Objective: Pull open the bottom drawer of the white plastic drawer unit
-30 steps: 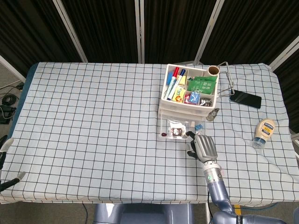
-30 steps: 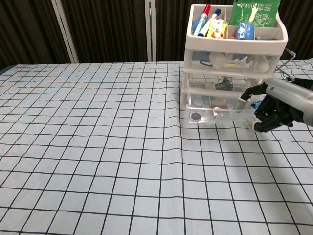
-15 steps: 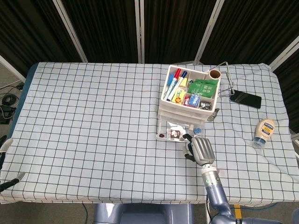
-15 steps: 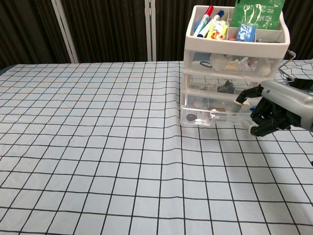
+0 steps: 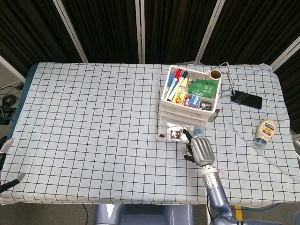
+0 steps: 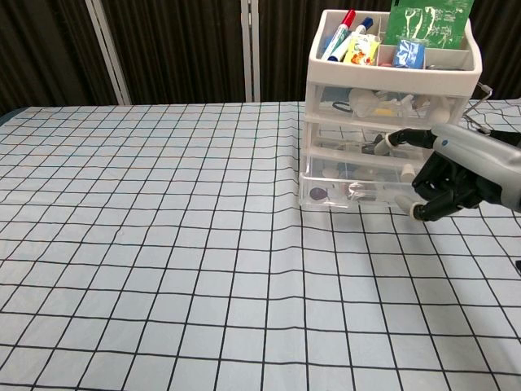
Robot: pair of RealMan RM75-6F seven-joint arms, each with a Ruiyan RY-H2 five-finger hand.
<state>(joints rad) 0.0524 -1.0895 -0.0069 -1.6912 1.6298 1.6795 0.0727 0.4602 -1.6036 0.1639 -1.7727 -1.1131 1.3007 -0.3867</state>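
Note:
The white plastic drawer unit (image 5: 164,96) (image 6: 391,85) stands right of the table's middle, its top tray full of pens and packets. Its clear bottom drawer (image 5: 169,133) (image 6: 350,194) juts out toward me with small items inside. My right hand (image 5: 200,150) (image 6: 449,175) is at the drawer's front right corner, its thumb low by the drawer front and a finger reaching up toward the middle drawer. Only a couple of spread fingers of my left hand (image 5: 10,183) show at the head view's lower left edge, holding nothing.
A black phone (image 5: 246,99) and a wire frame (image 5: 228,80) lie right of the unit. A squeeze bottle (image 5: 265,131) lies near the table's right edge. A small dark object (image 5: 213,115) sits by the unit's right front corner. A checked cloth (image 5: 93,122) covers the table.
My right hand has drawn toward me and slightly left with the bottom drawer. The drawer sticks out further, and the whole unit has shifted a little with it.

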